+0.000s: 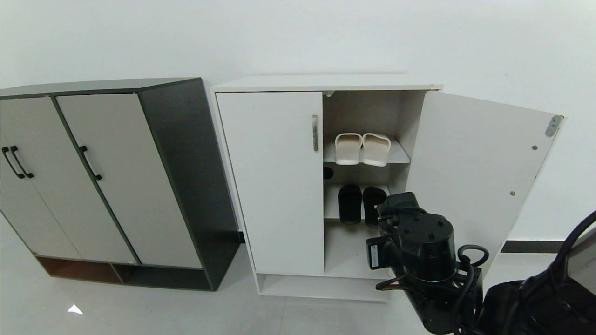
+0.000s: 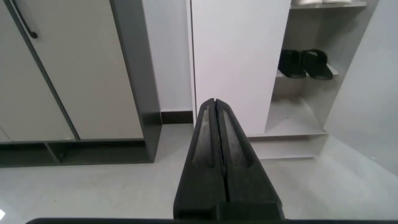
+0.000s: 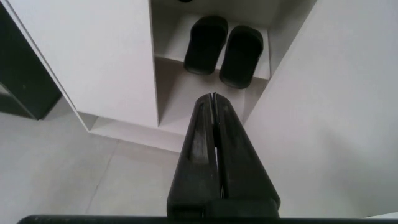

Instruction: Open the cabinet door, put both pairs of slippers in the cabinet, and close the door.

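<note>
So, loading looks done: white slippers (image 1: 362,149) sit side by side on the upper shelf and black slippers (image 1: 361,204) on the shelf below, both pairs inside the cabinet (image 1: 326,83). My read is that only closing is left.

Right door (image 1: 475,172) stands swung wide toward the robot's right, inner face showing. Left door (image 1: 270,186) is shut.

Right gripper (image 3: 213,98) hangs low in front of the open bay, just outside it and near the black pair. Its fingers are pressed together with nothing between them. Left gripper (image 2: 215,102) is also pressed together and empty, well back from the cabinet and facing the shut door.

Next move, as I judge it:
- get the right arm (image 1: 423,246) out of the door's sweep
- bring the gripper round to the door's outer face or free edge; its handle is hidden from here
- push it across until it meets the left door

Main risk is that the door catches the arm.
</note>
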Robot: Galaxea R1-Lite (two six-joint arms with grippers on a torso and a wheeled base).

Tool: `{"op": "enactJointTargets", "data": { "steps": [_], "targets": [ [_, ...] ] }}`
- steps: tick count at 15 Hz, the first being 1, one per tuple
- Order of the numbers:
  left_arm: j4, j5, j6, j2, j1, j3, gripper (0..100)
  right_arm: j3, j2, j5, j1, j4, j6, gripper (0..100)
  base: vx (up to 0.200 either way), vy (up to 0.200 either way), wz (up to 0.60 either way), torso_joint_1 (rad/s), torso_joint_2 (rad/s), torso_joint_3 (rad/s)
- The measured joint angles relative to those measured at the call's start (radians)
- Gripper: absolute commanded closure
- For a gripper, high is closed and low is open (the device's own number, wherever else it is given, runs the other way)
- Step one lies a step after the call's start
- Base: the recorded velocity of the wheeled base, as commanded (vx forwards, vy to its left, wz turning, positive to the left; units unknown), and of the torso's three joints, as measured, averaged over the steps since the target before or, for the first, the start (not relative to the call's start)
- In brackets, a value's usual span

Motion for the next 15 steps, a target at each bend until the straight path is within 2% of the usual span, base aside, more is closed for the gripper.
{"op": "enactJointTargets", "data": {
  "steps": [8,15],
  "targets": [
    [0.000,0.000,-0.001,0.000,0.000,0.000,100,0.000,0.003,0.000,0.000,0.000,0.000,100,0.000,0.000,0.00,0.000,0.00,0.000],
    [0.000,0.000,-0.006,0.000,0.000,0.000,100,0.003,0.032,0.000,0.000,-0.008,0.001,100,0.000,0.000,0.00,0.071,-0.37,-0.309]
  ]
}}
